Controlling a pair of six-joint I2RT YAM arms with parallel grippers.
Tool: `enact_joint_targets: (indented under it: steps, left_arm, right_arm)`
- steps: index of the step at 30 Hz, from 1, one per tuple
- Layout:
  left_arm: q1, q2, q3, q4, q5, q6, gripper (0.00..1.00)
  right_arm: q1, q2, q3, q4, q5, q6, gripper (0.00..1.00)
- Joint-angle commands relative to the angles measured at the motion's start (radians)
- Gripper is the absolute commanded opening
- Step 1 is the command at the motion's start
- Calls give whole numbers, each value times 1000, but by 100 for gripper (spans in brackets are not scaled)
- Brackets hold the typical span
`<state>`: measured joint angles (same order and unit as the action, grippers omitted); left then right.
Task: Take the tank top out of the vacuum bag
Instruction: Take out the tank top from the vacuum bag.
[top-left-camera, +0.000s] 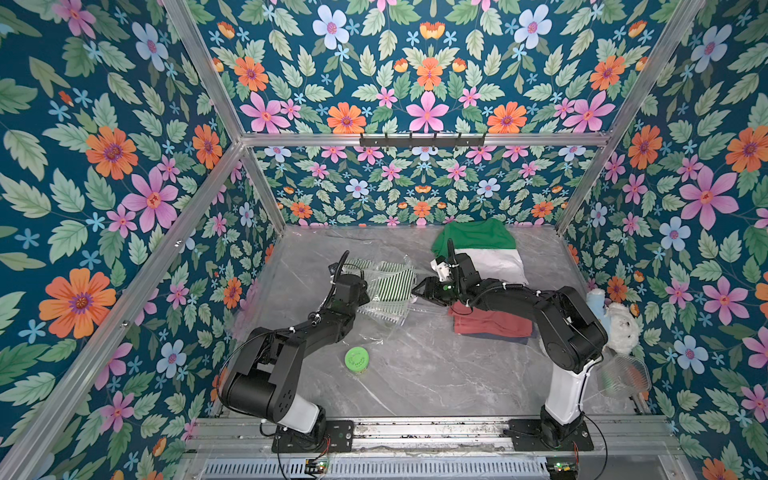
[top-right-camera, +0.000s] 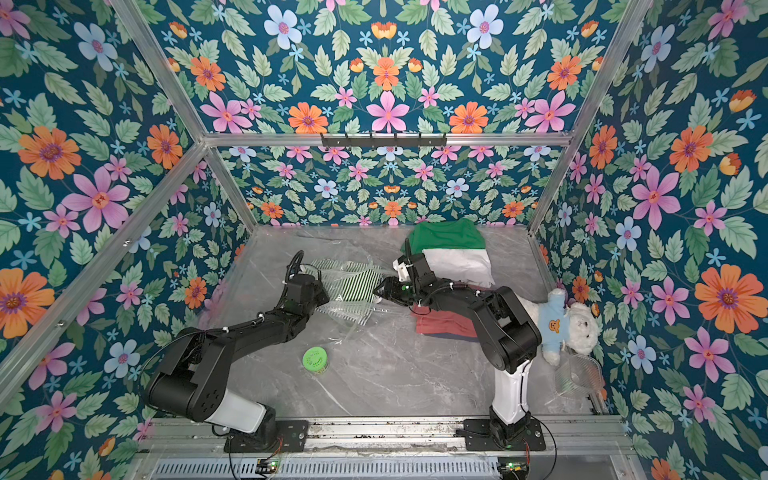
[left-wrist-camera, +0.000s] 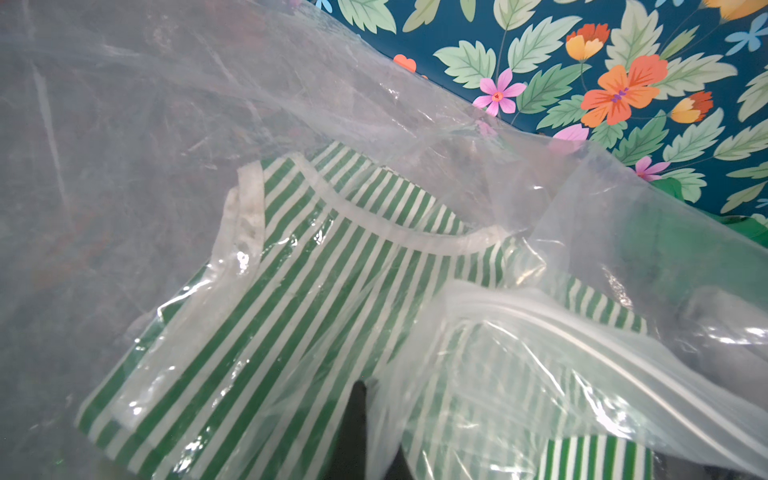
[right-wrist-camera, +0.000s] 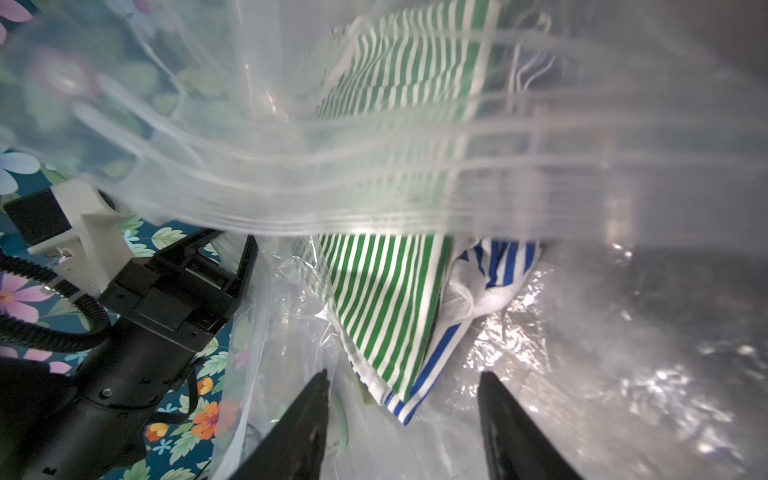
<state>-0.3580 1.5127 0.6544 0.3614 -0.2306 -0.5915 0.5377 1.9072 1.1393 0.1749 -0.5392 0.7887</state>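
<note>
The vacuum bag (top-left-camera: 376, 309) lies crinkled on the table's left half in both top views, with its zip lip (right-wrist-camera: 291, 183) lifted. Inside it the green-and-white striped tank top (left-wrist-camera: 316, 270) lies folded on a blue-and-white striped garment (right-wrist-camera: 498, 257). My left gripper (left-wrist-camera: 359, 390) is shut on a fold of the bag's plastic at its near side (top-left-camera: 365, 297). My right gripper (right-wrist-camera: 404, 376) stands open at the bag's mouth (top-left-camera: 415, 291). The corner of the two garments lies just ahead of its fingertips, untouched.
Folded green (top-left-camera: 473, 235), white (top-left-camera: 494, 262) and red (top-left-camera: 490, 322) garments lie right of the bag, under and behind my right arm. A green round jar (top-left-camera: 356, 359) stands at the front middle. A teddy bear (top-right-camera: 577, 328) and a clear plastic tub (top-left-camera: 623, 376) sit at the right wall.
</note>
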Motion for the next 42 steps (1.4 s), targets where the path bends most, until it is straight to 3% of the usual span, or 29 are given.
enact_joint_targets:
  steps: [1, 9, 19, 28, 36, 42]
  left_arm:
    - [1, -6, -3, 1, 4, 16, 0]
    - [0, -8, -7, 5, 13, 16, 0]
    - [0, -6, -10, 7, 13, 22, 0]
    - [1, 3, -7, 14, 20, 19, 0]
    - [-1, 6, -7, 13, 21, 18, 0]
    - [0, 8, -6, 13, 20, 21, 0]
  right_arm:
    - [19, 26, -1, 150, 24, 127, 59]
    - [31, 170, 98, 153, 6, 163, 56]
    - [39, 178, 153, 158, -39, 155, 26]
    - [62, 175, 179, 169, -88, 152, 34]
    - [65, 186, 185, 121, -71, 141, 45]
    - [64, 118, 111, 83, 4, 147, 47]
